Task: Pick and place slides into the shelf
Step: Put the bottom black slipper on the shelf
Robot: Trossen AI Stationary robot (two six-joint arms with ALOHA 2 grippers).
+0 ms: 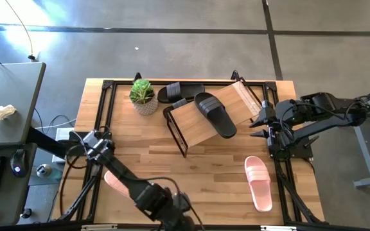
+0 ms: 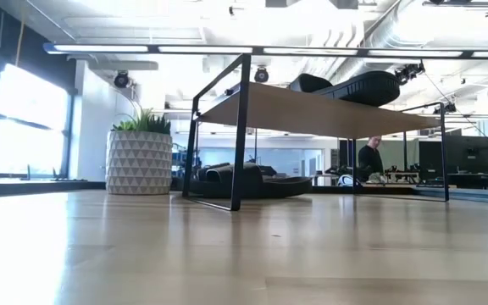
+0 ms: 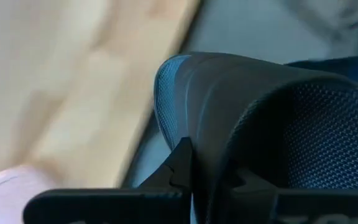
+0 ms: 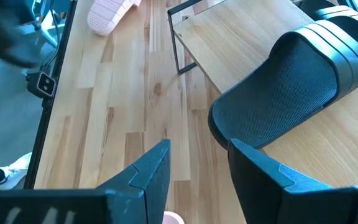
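The right arm reaches in from the table's right edge, elbow bent, its wrist angled toward the table's middle. The right gripper (image 1: pixel 260 124) hangs with both dark fingers (image 4: pixel 148 174) parted and nothing between them. The left arm folds low along the near left side of the table, and its left gripper (image 1: pixel 172 208) sits at the near edge, apparently clamped on something dark.
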